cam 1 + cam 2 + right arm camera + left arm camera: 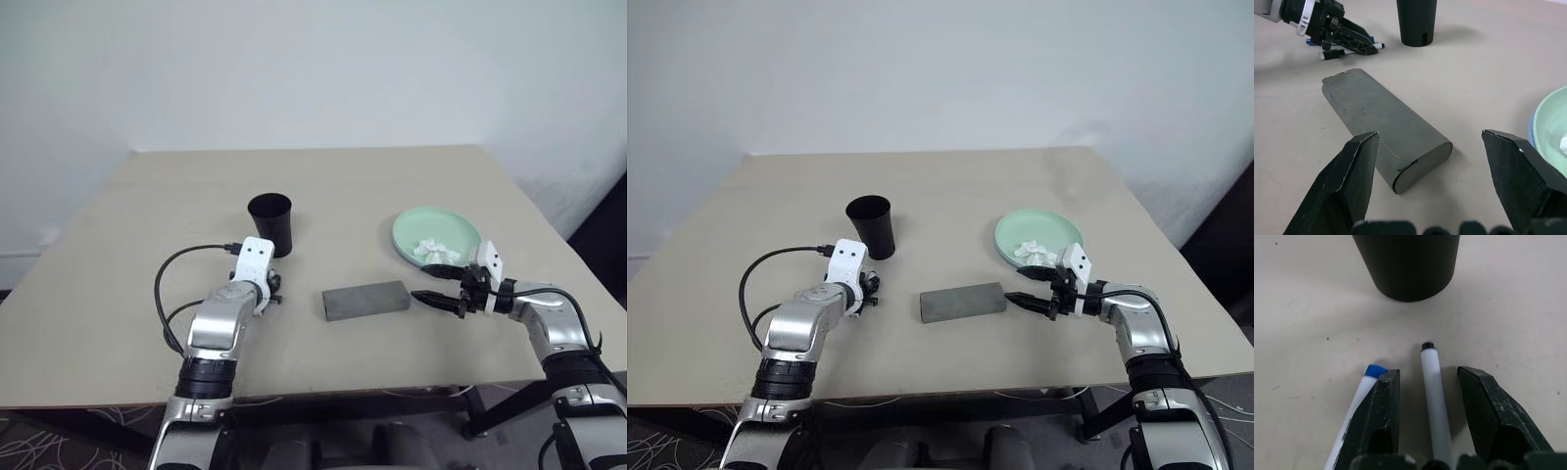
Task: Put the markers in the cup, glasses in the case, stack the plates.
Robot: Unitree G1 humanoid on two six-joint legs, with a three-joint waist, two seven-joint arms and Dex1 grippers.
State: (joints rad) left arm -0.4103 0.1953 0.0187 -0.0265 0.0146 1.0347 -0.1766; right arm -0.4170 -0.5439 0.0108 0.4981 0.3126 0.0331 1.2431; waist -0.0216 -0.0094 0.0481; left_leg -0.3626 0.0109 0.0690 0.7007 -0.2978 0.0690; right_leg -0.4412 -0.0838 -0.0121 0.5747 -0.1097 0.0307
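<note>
The black cup (269, 223) stands upright left of the table's middle. Just in front of it my left gripper (1430, 373) is open and tilted down, with one white marker (1435, 396) lying on the table between its fingers. A second marker (1359, 401) with a blue end lies outside one finger. The grey case (365, 300) lies shut at the centre front. My right gripper (431, 299) is wide open, pointing at the case's right end. The mint green plate (446, 223) sits behind it, and a blue rim (1533, 132) shows under its edge. The glasses are out of view.
A crumpled white scrap (431, 250) lies in the green plate. The beige table (323, 181) stands against a pale wall. Its front edge runs beneath both my forearms. A black cable (162, 284) loops off my left wrist.
</note>
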